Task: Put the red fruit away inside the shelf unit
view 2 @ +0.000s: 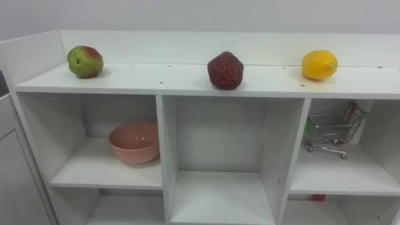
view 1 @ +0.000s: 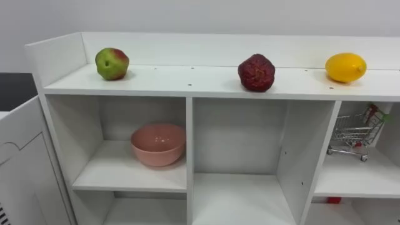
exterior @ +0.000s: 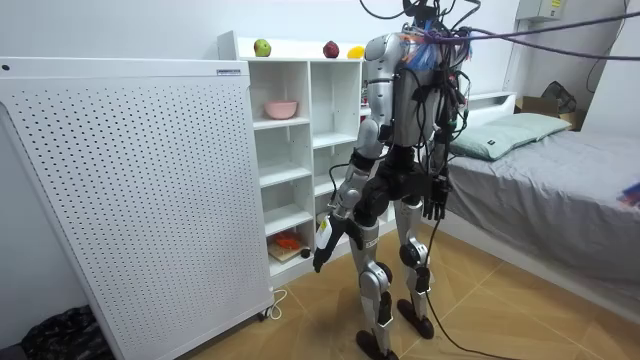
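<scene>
Beside the closet (exterior: 309, 130), my left hand (exterior: 325, 240) and right hand (exterior: 435, 200) hang slack-fingered, empty; a red thing (view 1: 333, 200) low down is mostly hidden.

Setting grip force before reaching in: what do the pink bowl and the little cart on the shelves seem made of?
Bowl: smooth, matte pink, thick even wall; ceramic or plastic, the look leaves it open. Cart: thin shiny silver wire grid, so probably metal, with red trim that looks plastic.
</scene>
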Robot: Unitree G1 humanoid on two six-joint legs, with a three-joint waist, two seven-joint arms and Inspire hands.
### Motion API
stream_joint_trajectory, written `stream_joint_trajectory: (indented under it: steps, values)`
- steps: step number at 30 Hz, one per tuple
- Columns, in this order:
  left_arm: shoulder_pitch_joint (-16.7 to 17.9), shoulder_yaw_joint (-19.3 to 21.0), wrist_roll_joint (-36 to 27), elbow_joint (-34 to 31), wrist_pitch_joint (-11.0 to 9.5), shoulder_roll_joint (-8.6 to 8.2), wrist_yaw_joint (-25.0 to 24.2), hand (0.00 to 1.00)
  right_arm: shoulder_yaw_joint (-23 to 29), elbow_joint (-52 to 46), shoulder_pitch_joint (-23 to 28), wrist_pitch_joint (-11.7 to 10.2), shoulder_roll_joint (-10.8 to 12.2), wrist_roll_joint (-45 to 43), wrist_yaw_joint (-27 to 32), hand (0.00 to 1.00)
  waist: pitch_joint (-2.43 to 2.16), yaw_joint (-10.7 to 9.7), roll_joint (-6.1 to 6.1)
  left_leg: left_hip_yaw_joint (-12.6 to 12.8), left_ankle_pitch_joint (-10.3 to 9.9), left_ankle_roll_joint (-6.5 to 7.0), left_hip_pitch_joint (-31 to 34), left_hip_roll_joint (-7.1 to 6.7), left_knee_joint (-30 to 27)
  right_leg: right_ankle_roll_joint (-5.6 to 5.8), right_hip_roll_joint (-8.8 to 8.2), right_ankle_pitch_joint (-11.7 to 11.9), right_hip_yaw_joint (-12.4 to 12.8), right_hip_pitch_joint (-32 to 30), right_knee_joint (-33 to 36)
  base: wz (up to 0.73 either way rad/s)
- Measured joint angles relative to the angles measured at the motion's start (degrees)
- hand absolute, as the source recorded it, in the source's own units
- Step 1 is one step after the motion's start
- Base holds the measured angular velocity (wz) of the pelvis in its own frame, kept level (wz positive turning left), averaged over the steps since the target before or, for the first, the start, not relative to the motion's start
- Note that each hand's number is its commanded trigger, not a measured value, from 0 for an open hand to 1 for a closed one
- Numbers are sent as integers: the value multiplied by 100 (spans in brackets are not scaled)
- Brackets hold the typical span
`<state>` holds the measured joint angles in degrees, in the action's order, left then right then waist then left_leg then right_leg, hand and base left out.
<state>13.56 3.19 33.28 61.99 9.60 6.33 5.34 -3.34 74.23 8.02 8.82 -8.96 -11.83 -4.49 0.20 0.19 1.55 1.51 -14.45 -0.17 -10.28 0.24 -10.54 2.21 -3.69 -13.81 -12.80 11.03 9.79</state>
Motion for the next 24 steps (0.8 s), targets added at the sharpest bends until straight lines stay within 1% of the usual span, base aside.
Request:
stream_joint_trajectory:
  steps: [4, 7, 8, 13, 14, 15, 16, 17, 18, 19, 20, 21, 22, 23, 24]
  values:
    - [-2, 1, 1, -1, 0, 0, 0, 0, 0, -12, 3, -4, 0, 35, 15, 0, 2, 14, -9, 0, 0, 0, -2, 1, 1, 0, 4, 0, 19, -2, -2, 0]
    - [-3, -5, 2, -1, -15, -3, 15, 0, -1, -54, -1, -34, 1, 52, 145, 0, -1, 23, -39, -3, 0, 0, -10, 1, 1, 0, 5, 0, 28, 0, 8, -1]
    - [-7, -5, 7, -1, -39, -3, 29, 0, 1, -57, -8, -75, 8, 88, 260, 0, -2, 16, -50, -3, 0, 0, -8, 2, 0, 0, 5, 0, 22, 0, 13, 0]
    - [-6, -3, 10, -31, -165, -4, 99, 0, 97, -167, -16, -96, 6, 257, 702, 0, 4, -2, -71, -10, 0, 0, 23, 3, -6, 0, 4, 1, -22, -3, 22, 6]
    - [-2, 5, 13, -61, -210, -4, 133, 0, 273, -294, -10, -124, -1, 307, 811, 0, 7, 0, -69, -4, 0, 0, 27, 5, -4, 0, 4, 1, -17, -15, 28, 0]
    - [-7, 14, 11, -70, -278, -1, 169, 0, 497, -537, -10, -217, -9, 537, 949, 0, 14, -3, -68, 9, 0, 0, 24, 9, 2, 3, 11, 9, 4, -25, 18, -4]
    - [-14, 4, 7, -60, -313, 3, 195, 0, 575, -696, -13, -294, -11, 648, 1024, 0, 15, -5, -70, 17, 0, 0, 17, 12, 6, 2, 15, 18, 18, -24, 15, -10]
    - [-16, -1, 2, -58, -398, 15, 224, 0, 679, -1164, -7, -417, -8, 759, 1158, 0, 16, -14, -69, 39, 0, 0, 4, 18, 22, 0, 21, 23, 51, -43, 14, -18]
    - [-21, -1, -1, -57, -487, 13, 319, 0, 713, -1767, -10, -527, -7, 804, 1269, 0, 6, -9, -50, 81, 1, 1, 18, 28, 33, -6, 32, 26, 114, -109, 29, -19]
    - [-30, 1, 0, -57, -523, 16, 360, 0, 714, -2080, -10, -603, -1, 821, 1333, 0, 18, -15, -56, 86, 1, 1, 30, 34, 32, -11, 42, 40, 135, -120, 26, -15]
    - [-47, 8, 4, -60, -586, 16, 458, 0, 718, -2656, -8, -790, 18, 904, 1453, 0, 19, -21, -52, 92, 1, 1, 55, 45, 29, -15, 63, 80, 146, -119, -5, -5]
    - [-68, 6, 3, -66, -649, 21, 535, 0, 707, -3252, -10, -930, 36, 987, 1540, 0, 29, -18, -31, 110, 1, 1, 60, 53, 34, -18, 67, 85, 149, -120, -12, 0]
    - [-78, 7, 2, -70, -670, 25, 547, 0, 705, -3513, -13, -1008, 45, 1013, 1582, 0, 27, -10, -16, 116, 1, 1, 58, 54, 37, -18, 69, 86, 152, -119, -15, 0]
    - [-80, 4, 0, -99, -729, 39, 559, 0, 703, -3947, -33, -1166, 61, 1025, 1661, 0, 23, 1, 10, 128, 1, 1, 53, 56, 37, -21, 71, 88, 152, -113, -22, 0]
    - [-76, -2, -4, -126, -777, 51, 581, 0, 699, -4386, -48, -1256, 80, 1018, 1730, 0, 23, 17, 41, 135, 1, 1, 62, 57, 31, -22, 71, 89, 154, -118, -20, 0]
